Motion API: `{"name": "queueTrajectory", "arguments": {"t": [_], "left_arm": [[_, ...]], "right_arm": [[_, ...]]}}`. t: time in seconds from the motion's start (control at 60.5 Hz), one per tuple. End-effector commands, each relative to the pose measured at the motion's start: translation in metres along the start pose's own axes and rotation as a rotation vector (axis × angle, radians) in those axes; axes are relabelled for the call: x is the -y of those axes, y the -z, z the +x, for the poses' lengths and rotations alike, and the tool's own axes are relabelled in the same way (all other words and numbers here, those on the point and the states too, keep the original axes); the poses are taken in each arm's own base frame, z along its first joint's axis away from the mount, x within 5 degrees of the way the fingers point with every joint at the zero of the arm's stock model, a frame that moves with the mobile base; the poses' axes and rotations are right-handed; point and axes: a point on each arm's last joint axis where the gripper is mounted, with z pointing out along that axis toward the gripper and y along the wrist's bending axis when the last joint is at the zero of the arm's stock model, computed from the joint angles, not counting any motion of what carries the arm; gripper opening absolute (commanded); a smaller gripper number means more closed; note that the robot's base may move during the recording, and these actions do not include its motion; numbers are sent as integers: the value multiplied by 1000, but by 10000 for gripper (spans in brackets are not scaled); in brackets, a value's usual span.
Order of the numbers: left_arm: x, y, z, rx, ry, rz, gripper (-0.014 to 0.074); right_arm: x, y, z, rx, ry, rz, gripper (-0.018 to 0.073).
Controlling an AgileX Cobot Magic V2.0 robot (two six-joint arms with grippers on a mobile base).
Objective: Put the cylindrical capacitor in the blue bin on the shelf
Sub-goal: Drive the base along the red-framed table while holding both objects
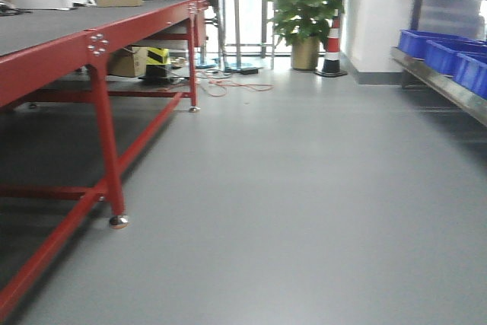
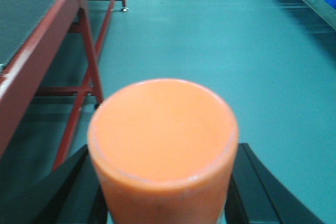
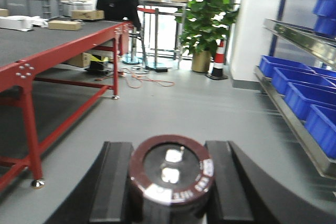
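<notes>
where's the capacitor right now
In the right wrist view, bottom centre, the capacitor sits gripped in the right hand, with the shelf of blue bins off to its right.

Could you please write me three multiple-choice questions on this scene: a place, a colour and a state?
1. Where do the blue bins stand? A in a cupboard B on the steel shelf C on a cart
2. What colour is the cylinder in the left claw? A orange B green C white
3. What does the right claw hold? A nothing B a box C the cylindrical capacitor
1 B, they line it at right. 2 A, orange fills the left wrist view. 3 C, its fingers flank it.
</notes>
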Motion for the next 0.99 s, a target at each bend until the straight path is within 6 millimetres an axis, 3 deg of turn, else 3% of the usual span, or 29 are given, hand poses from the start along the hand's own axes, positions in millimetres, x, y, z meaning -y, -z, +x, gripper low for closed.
{"name": "queueTrajectory", "arguments": {"t": [0.0,0.975], "left_arm": [[1,2,-2,27,0,9,-111],[1,2,-2,27,-3,6,-111]], "right_arm": [[0,0,-2,22,3,3,-109],[0,0,-2,22,3,3,-109]]}}
